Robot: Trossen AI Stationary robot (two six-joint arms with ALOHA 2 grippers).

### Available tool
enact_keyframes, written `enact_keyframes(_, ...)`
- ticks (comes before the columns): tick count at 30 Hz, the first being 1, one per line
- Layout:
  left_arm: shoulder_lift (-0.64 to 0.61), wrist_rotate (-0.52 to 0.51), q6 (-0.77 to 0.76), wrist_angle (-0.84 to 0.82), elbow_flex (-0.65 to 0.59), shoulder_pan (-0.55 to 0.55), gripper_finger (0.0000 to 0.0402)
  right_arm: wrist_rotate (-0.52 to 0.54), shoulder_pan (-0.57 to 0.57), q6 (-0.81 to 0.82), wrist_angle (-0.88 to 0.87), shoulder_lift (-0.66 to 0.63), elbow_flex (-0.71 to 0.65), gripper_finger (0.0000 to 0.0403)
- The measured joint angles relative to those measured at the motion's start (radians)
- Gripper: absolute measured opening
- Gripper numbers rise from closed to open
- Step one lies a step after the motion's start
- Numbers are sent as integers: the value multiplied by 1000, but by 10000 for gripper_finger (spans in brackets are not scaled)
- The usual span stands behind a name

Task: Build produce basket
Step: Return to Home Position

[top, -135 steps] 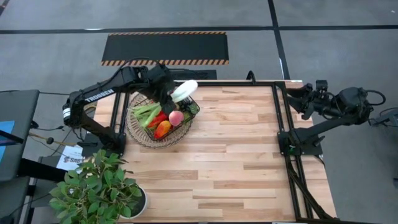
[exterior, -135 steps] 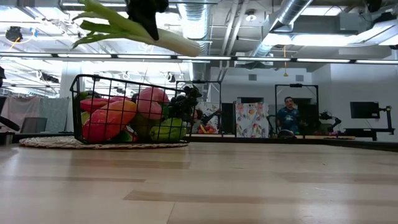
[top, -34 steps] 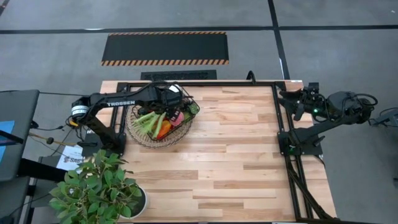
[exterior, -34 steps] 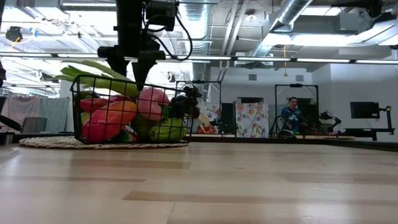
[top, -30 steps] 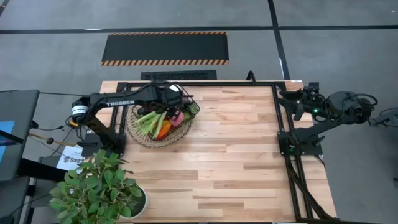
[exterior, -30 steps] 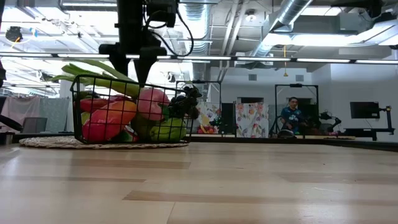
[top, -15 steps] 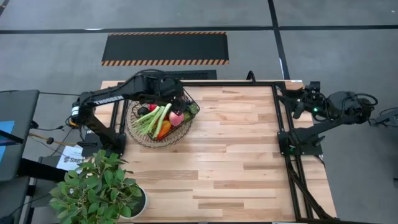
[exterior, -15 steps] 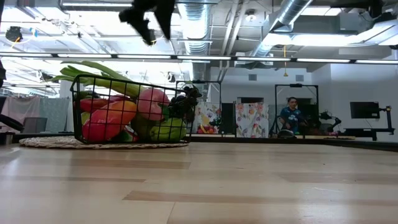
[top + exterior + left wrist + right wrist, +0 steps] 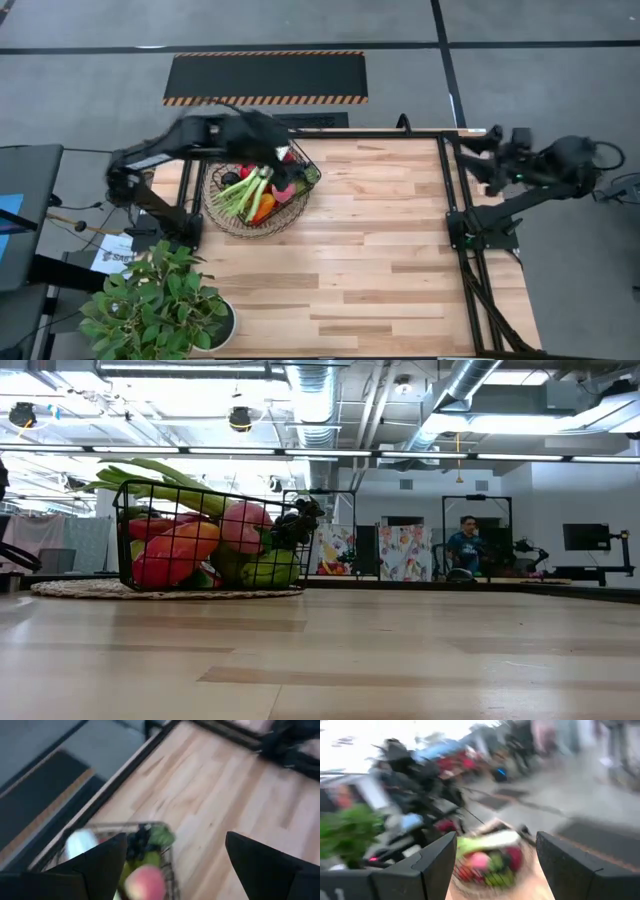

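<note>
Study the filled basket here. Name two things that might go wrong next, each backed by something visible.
The celery tops the heap, leaves poking over the basket rim; a knock might tip it out. The open left gripper, above the basket's far edge, may clip it; right gripper waits far off.

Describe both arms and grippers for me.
Both arms are dark, near-black jointed links: the left arm, and the right arm with a black cable looping beside it. The left gripper and the right gripper each have two flat, dark, wedge-shaped fingers. No lettering is readable.
</note>
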Motion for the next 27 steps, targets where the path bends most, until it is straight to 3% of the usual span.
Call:
enact_keyframes(5,-111,135,181,110,-1,31,325,-104,4,-248,150,-72,17,291)
enact_keyframes(8,-213,150,253,155,-21,68,325,-101,3,-273,147,-183,24,291)
enact_keyframes(12,-388,209,270,278,-171,141,325,-107,11,-283,142,-353,-22,291)
enact_keyframes(14,-503,280,272,352,-297,175,325,-90,16,-268,156,-381,-51,291)
enact_keyframes(16,-620,310,251,426,-445,199,325,-63,19,-253,64,-378,-45,291)
enact_keyframes(27,-1160,380,-52,1003,-1338,213,325,-24,100,-175,128,-378,-218,291)
